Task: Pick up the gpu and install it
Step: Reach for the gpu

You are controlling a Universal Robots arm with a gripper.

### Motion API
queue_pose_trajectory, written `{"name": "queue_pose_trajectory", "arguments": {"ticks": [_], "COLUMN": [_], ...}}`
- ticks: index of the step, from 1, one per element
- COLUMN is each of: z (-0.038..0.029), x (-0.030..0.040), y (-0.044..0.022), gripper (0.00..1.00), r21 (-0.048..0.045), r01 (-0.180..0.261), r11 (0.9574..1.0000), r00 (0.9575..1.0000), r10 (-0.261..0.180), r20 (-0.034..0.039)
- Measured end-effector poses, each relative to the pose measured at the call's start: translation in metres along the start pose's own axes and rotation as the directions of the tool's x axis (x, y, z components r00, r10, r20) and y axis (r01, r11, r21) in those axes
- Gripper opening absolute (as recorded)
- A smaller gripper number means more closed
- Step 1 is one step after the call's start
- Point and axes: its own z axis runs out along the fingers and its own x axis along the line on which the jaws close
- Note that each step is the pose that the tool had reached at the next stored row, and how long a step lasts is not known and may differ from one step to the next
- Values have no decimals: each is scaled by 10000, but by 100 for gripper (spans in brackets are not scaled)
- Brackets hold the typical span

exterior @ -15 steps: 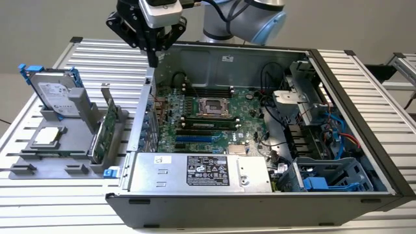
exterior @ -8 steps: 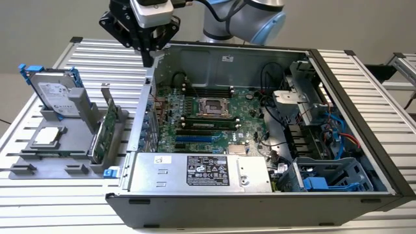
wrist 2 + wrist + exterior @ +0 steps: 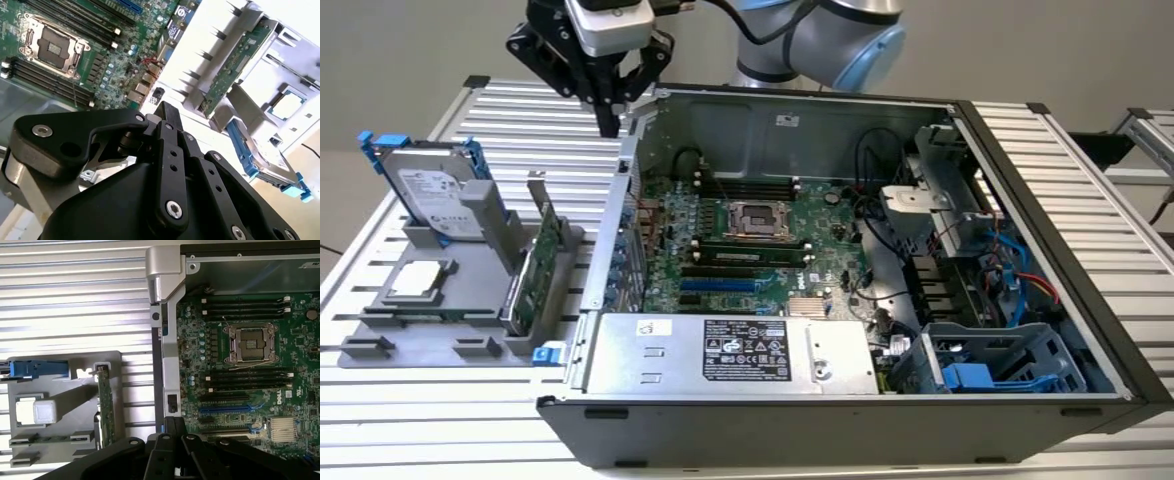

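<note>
Pincer (image 3: 607,122) closed on nothing, hovering by the case (image 3: 787,120) wall. In the exterior view your gpu (image 3: 534,268) sits at seven o'clock from it. It stands on edge in the grey holder (image 3: 454,290) on the counter (image 3: 494,130), top edge offered for grasping.

The pincer (image 3: 607,124), fingers together, hangs over the computer case (image 3: 854,432) wall; the gpu (image 3: 530,278) stands edgewise in a gray holder (image 3: 451,305).

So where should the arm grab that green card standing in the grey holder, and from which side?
From straight above. The gpu stands on its long edge in the grey holder, top edge free, so pinching its flat faces near the middle of that edge looks best. The hard drive stands close at the exterior view's left, crowding a sideways approach.
</note>
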Motion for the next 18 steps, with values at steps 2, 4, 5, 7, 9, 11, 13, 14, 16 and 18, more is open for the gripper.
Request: {"name": "queue_pose_trajectory", "arguments": {"ticks": [2,4,5,7,9,11,13,14,16,18], "z": [-1,-2,-2,-3,-3,-4,-5,-5,-5,-7], "x": [31,62,77,106,135,165,193,208,238,269], "y": [-2,-5,-5,-7,-10,-12,-14,-15,-17,-19], "gripper": [0,0,0,0,0,0,0,0,0,0], "r21": [1,0,0,0,1,1,1,1,0,1], "r01": [1,1,1,0,1,0,0,1,1,1], "r11": [10000,10000,10000,10000,10000,10000,10000,10000,10000,10000], "r00": [10000,10000,10000,10000,10000,10000,10000,10000,10000,10000], "r10": [-1,-1,-1,0,-1,0,0,-1,-1,-1], "r20": [-1,-1,0,-1,0,-1,0,-1,0,-1]}}
